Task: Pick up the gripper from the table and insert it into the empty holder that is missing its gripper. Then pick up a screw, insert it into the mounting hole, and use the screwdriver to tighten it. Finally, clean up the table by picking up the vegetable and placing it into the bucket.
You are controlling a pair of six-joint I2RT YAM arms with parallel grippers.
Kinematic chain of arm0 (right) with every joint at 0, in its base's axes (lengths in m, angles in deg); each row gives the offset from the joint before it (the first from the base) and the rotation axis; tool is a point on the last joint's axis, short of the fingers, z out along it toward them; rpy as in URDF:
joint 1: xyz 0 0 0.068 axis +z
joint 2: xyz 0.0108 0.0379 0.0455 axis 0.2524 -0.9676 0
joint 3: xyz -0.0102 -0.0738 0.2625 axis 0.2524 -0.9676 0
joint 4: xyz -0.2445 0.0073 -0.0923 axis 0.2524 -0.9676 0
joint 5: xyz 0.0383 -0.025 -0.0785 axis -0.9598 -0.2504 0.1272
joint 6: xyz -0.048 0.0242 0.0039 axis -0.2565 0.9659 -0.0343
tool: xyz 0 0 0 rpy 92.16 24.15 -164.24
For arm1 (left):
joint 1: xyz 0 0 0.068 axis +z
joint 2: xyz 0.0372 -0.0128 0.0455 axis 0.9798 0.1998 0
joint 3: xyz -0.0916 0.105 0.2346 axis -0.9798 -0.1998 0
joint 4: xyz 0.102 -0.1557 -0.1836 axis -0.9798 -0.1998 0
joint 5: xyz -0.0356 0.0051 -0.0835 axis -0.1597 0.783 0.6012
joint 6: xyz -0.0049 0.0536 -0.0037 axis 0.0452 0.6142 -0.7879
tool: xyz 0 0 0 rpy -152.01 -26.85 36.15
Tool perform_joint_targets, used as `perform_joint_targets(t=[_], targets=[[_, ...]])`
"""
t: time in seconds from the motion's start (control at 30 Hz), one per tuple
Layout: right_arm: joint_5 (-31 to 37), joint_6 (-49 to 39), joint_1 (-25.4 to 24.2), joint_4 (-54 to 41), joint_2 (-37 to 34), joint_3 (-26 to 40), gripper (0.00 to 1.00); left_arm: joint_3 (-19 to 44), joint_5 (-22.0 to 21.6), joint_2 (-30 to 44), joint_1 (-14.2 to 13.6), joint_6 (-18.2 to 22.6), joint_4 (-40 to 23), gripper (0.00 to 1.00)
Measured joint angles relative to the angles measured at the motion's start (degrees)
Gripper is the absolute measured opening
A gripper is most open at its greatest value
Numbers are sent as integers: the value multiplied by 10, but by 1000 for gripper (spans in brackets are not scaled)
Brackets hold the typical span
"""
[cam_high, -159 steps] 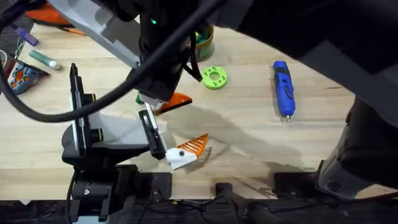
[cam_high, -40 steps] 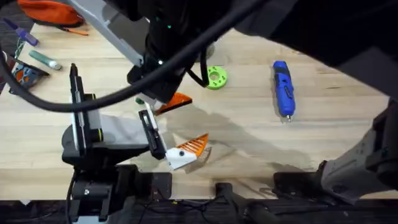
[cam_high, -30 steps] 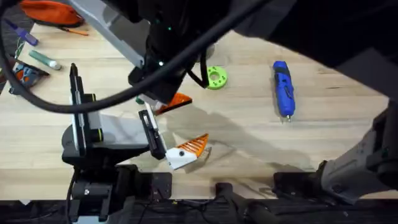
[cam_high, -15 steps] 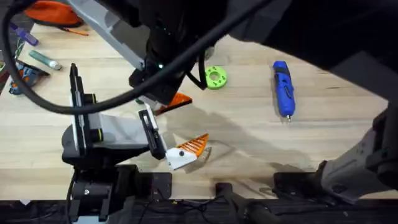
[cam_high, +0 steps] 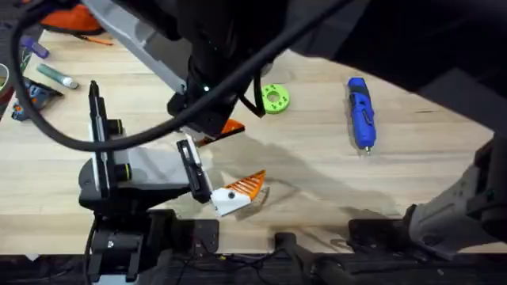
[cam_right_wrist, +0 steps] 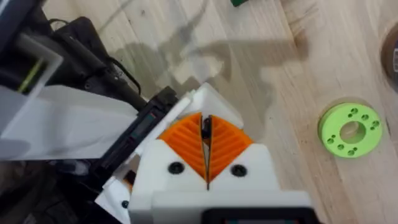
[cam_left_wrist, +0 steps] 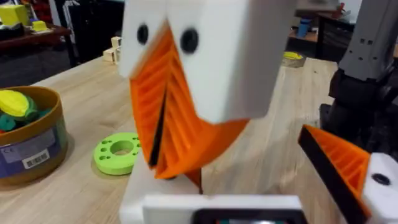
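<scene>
Starting at the left of the overhead view, the left arm lies low along the pale wooden table (cam_high: 317, 174). Its left gripper (cam_high: 226, 162) points toward 3 o'clock with its jaws spread. One finger carries an orange ribbed pad, and the other has one too, on its white wedge-shaped plastic holder (cam_left_wrist: 149, 190).

The overhead hides that holder under the right arm. That arm is big, dark and blurry, reaching across from the lower right toward 10 o'clock. The left wrist view gives the better look. The right gripper (cam_left_wrist: 163, 134) hangs nose-down right on top of the holder, jaws pressed together. The right wrist view shows a thin black sliver between the pads.

The left wrist view also catches the round mustard-yellow bucket (cam_left_wrist: 28, 140), with toy food inside.

Just past the right gripper at 2 o'clock sits a flat green ring-shaped disc (cam_high: 273, 98). Well off toward 3 o'clock, the blue pen-shaped electric screwdriver (cam_high: 360, 111) lies alone with its metal tip toward 6 o'clock.
</scene>
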Motion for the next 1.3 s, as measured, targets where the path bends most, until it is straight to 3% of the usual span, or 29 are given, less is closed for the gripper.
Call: perform_joint_targets(t=[1.3], targets=[[0, 6, 0, 16, 0, -13, 6, 0, 1, 0, 0, 0, 0, 985]])
